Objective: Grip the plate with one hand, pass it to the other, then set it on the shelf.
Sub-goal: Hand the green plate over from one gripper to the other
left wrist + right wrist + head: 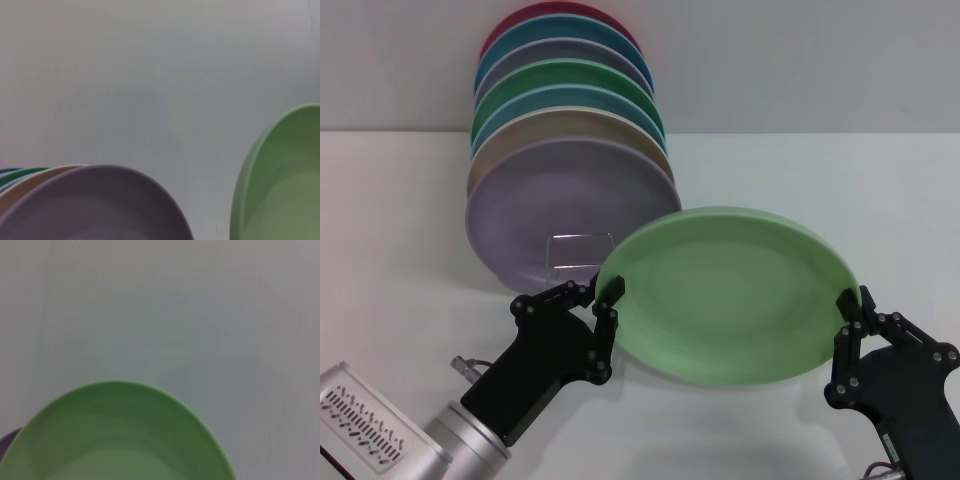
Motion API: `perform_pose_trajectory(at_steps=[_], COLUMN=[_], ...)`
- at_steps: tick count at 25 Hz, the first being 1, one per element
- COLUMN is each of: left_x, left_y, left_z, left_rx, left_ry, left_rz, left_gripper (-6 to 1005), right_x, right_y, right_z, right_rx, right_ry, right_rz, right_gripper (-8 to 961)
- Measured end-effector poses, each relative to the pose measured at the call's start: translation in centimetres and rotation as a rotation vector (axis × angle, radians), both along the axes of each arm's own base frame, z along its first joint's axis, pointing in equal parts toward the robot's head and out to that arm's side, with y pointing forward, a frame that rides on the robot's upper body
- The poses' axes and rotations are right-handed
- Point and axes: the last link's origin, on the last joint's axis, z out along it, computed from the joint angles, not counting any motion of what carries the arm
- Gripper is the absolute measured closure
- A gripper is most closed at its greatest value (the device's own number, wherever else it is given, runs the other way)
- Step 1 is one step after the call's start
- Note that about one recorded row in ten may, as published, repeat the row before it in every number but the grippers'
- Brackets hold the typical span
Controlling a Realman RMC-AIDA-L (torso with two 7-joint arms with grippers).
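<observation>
Mint-green plate (735, 295), mid-handover: right gripper (847, 305) and left gripper (603, 295) each clamp a rim; next, right lets go, toward wire shelf (582, 250).

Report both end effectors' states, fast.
Left end effector: shut on the plate.
Right end effector: shut on the plate's opposite rim.

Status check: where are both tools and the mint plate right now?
Left tool and right tool both clamped on opposite rims of the mint plate, held aloft mid-handover. Shelf behind, already stacked with plates; lilac plate frontmost.
</observation>
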Motion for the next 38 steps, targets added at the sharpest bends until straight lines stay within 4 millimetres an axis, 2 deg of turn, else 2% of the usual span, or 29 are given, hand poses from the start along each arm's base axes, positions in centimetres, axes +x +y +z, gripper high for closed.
perform_pose_trajectory(at_steps=[23,31,38], left_x=[-0.3,-0.5,-0.5], left_y=[0.1,0.1,0.2], left_z=[0.3,0.5,1.2], left_rx=[0.015,0.026,0.063], left_ry=[0.001,0.007,-0.019], left_rz=[0.008,0.010,0.005], left_gripper=[940,955,957], right_x=[0.1,0.1,-0.1], right_y=[0.0,-0.1,-1.5], right_z=[0.0,0.1,1.4], right_rx=[-0.003,-0.011,0.014], right_ry=[-0.003,-0.015,0.032], right_rz=[0.003,0.040,0.169], right_gripper=[931,834,679])
